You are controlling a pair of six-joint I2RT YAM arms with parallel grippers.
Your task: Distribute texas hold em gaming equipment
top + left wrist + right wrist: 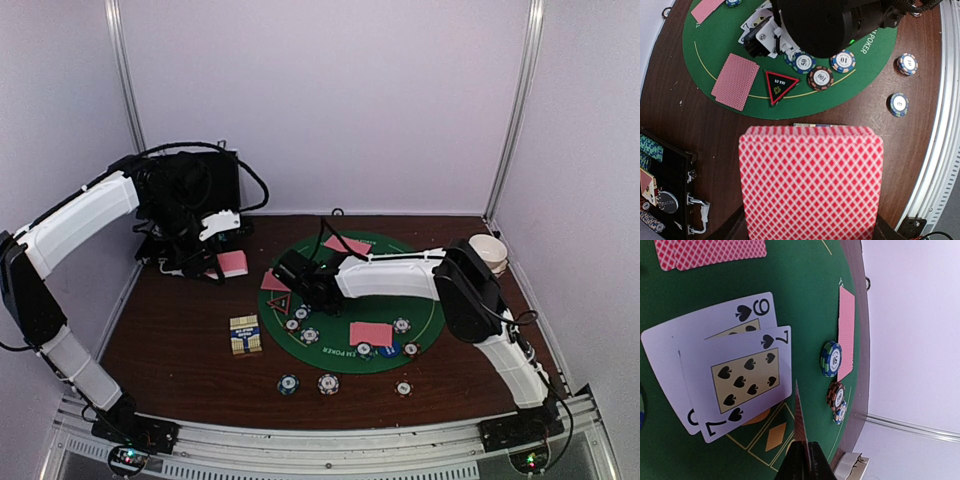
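My left gripper (220, 265) is shut on a stack of pink-backed cards (810, 180), held above the brown table in front of the black case. My right gripper (807, 456) is shut on a single pink-backed card (799, 412), seen edge-on, low over the green mat (425, 305). The 9 of spades (710, 325) and the 7 of spades (742, 380) lie face up beside it. A black-red triangle marker (780, 86) and a face-down card (736, 80) lie at the mat's left edge. Striped chips (821, 77) sit next to the marker. An orange suit symbol printed on the mat peeks out under the 7.
The black case (200, 190) stands open at the back left. A blue-yellow card box (245, 334) lies left of the mat. Loose chips (328, 383) lie on the table in front of the mat. More face-down cards (370, 333) lie on the mat. A paper cup (490, 252) is at the right.
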